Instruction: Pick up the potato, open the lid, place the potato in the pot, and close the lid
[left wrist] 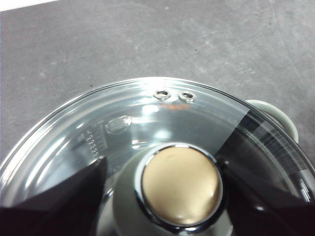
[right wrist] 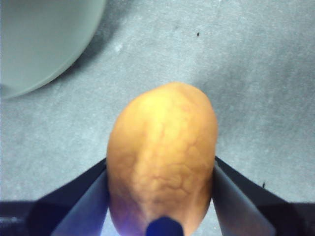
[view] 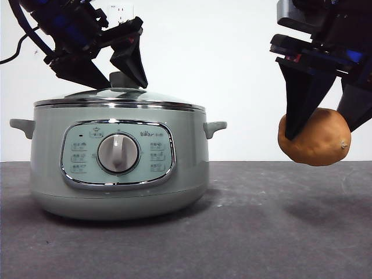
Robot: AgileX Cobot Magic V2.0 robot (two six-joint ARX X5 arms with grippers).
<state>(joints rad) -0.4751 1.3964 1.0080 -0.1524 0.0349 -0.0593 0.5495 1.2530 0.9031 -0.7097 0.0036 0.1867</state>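
We see the pot (view: 119, 165) standing on the dark grey tabletop (view: 261, 232), its button panel and grey dial (view: 118, 153) facing the front camera and a small handle on each side. The lid (view: 119, 97) sits closed on the pot, its steel rim level with the top edge all the way round.

The left gripper (view: 119, 72) hangs directly over the lid with its two black jaws on either side of the knob (left wrist: 181, 186). In the left wrist view we find a jaw flanking the knob on each side, very close to it, but we cannot tell whether they actually press against it or merely straddle it. Through the glass of the lid (left wrist: 123, 132) that view also shows two small rivets and one pot handle beyond the rim.

The right gripper (view: 322, 119) is off to the side of the pot, well apart from it, and its jaws are closed on the potato (view: 315, 138). The potato hangs in the air, clear of the tabletop, with its shadow on the surface beneath. In the right wrist view the potato (right wrist: 162, 157) fills the space between the two jaws, touching both, its orange-brown skin showing fine veined lines. A curved pale green piece of the pot (right wrist: 39, 39) shows at one corner of that view, apart from the potato.
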